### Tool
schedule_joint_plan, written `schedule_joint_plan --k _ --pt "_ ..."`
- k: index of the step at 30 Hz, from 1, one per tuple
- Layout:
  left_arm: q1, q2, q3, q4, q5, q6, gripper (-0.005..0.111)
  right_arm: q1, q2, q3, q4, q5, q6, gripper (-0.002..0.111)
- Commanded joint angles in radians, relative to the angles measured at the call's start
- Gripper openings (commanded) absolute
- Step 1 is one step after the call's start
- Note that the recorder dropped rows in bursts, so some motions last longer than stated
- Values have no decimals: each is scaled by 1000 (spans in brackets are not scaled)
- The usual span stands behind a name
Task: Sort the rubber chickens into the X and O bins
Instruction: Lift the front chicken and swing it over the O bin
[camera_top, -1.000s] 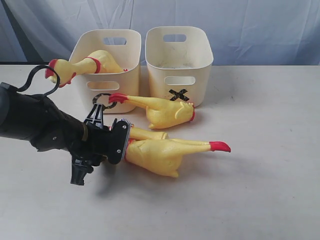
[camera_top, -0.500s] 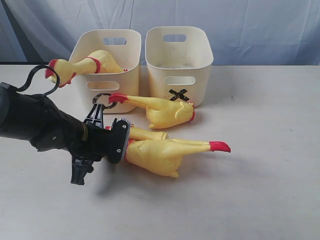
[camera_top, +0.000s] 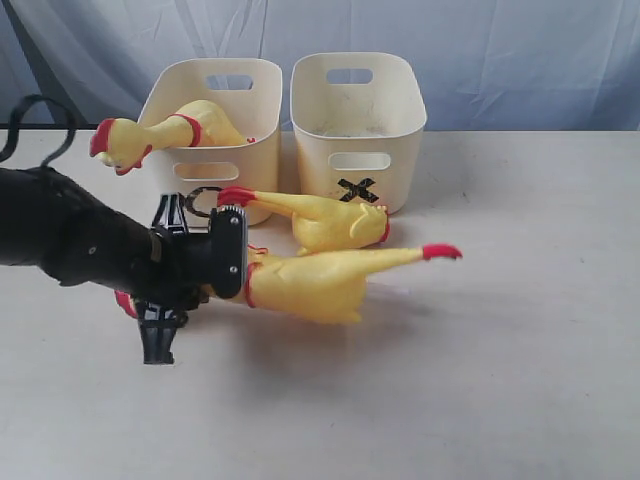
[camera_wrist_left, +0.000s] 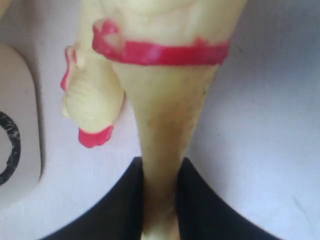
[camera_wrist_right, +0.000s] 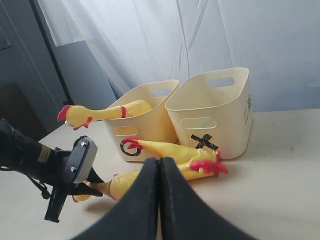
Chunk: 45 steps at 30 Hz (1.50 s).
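My left gripper (camera_top: 236, 280) (camera_wrist_left: 160, 172) is shut on the neck of a long rubber chicken (camera_top: 312, 281) (camera_wrist_left: 165, 100), holding it level above the table, red feet toward the right. A short broken piece (camera_wrist_left: 92, 102) lies beside it, under the held body. Another chicken piece (camera_top: 325, 222) (camera_wrist_right: 172, 150) lies in front of the bins. A long chicken (camera_top: 165, 130) (camera_wrist_right: 102, 114) rests in the O bin (camera_top: 215, 165) (camera_wrist_right: 150, 117), head over the rim. The X bin (camera_top: 360, 125) (camera_wrist_right: 215, 102) stands to its right. My right gripper (camera_wrist_right: 159, 162) is shut on nothing, away from them.
The bins stand at the back of a pale table (camera_top: 520, 350) against a blue-white curtain (camera_top: 520, 60). My left arm (camera_top: 70, 240) stretches in from the left edge with a looped cable above it.
The left gripper has lifted the long chicken off the table; its red feet rose and the short piece behind it is now mostly covered.
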Motion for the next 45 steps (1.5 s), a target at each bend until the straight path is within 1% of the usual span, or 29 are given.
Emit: schedule_joint_plan --k 1,4,9,12,14,20,26,30,34,35,36,37,39,42,45 --pt "-3 -69 -1 -202 67 -12 0 3 5 -6 4 -3 -6 -1" --pt "-3 -104 -1 -277 128 -12 0 3 5 -6 4 -3 -6 -1" --pt "-3 -174 -3 -488 198 -27 0 3 5 -6 4 -3 -6 -1" --pt "-3 -209 -27 -599 250 -102 0 3 5 -6 4 -3 -6 -1" --pt "-3 -225 -53 -618 281 -194 0 3 5 -6 4 -3 -6 -1" --pt "-3 -263 -158 -550 374 -495 0 3 5 -6 4 -3 -6 -1" --pt "15 -280 -294 -419 482 -687 0 3 5 -6 4 -3 -6 -1" --pt "45 -280 -362 -356 511 -794 0 3 5 -6 4 -3 -6 -1" --pt "94 -278 -416 -329 530 -876 0 3 5 -6 4 -3 -6 -1" --pt "122 -266 -446 -338 568 -883 0 3 5 -6 4 -3 -6 -1" --pt "132 -257 -461 -343 592 -885 0 3 5 -6 4 -3 -6 -1" --pt "151 -225 -493 -356 651 -885 0 3 5 -6 4 -3 -6 -1" --pt "159 -171 -540 -359 711 -885 0 3 5 -6 5 -3 -6 -1" --pt "161 -119 -603 -374 739 -891 0 3 5 -6 5 -3 -6 -1" --pt "182 -40 -702 -370 796 -933 0 3 5 -6 5 -3 -6 -1"
